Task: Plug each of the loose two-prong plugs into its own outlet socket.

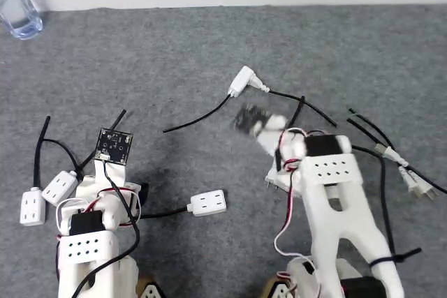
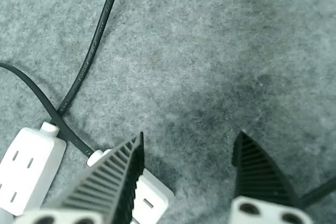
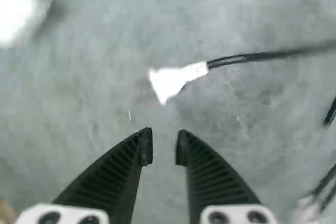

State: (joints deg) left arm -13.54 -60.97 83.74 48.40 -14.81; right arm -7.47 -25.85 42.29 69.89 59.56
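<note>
Left claw (image 2: 190, 137) spread wide over worktop (image 2: 210, 51), beside white socket (image 2: 29, 169); right claw (image 3: 164, 137) barely parted, empty. White plug (image 3: 170, 80) just beyond it.

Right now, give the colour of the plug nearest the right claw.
White plug, clearest in high view.

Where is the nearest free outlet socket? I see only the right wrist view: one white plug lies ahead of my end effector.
Observer: One white outlet socket lies nearer the robot than your plug, toward the left arm.
Operator: Are there other sockets?
Observer: Yes, two more sockets lie on the left arm's outer side.
Operator: Is the left end effector holding anything?
Observer: No, the left end effector is open and empty over those two.
</note>
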